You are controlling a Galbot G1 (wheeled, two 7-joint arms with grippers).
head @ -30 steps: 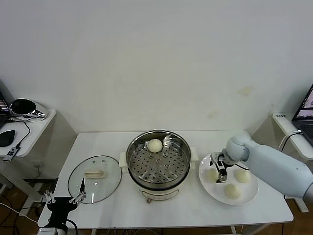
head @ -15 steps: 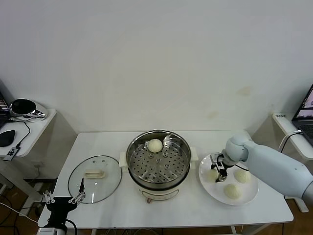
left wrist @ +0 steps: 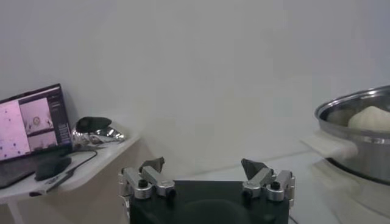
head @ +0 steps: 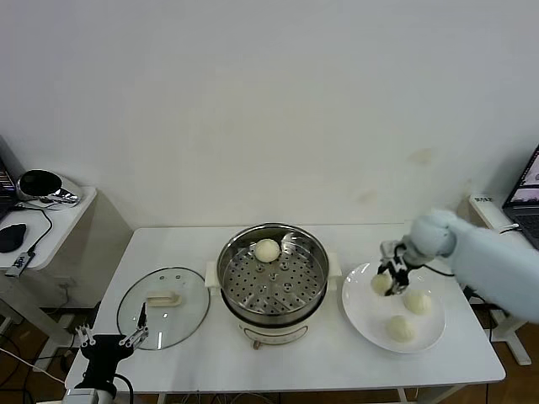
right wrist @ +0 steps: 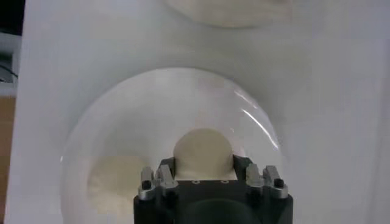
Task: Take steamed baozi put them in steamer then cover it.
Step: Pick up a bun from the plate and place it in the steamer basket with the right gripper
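Note:
My right gripper (head: 388,277) is shut on one steamed baozi (head: 381,284), held just above the left part of the white plate (head: 362,313). In the right wrist view the cream bun (right wrist: 203,151) sits squeezed between the right gripper's (right wrist: 204,164) jaws over the plate (right wrist: 122,115). Two more baozi (head: 416,301) (head: 400,328) lie on the plate. The steamer (head: 316,290) stands mid-table with one baozi (head: 267,249) at the back of its perforated tray. The glass cover (head: 181,320) lies flat to its left. My left gripper (head: 108,341) waits open near the table's front left corner.
In the left wrist view the steamer's rim (left wrist: 341,112) with a bun (left wrist: 372,117) shows beside the open left gripper (left wrist: 203,167). A side table with a laptop (left wrist: 30,119) and a mouse (head: 11,236) stands at the far left. Another laptop (head: 526,198) is at the right.
My right gripper has shut on the leftmost bun and lifted it up and slightly right off the plate. The left arm has not moved.

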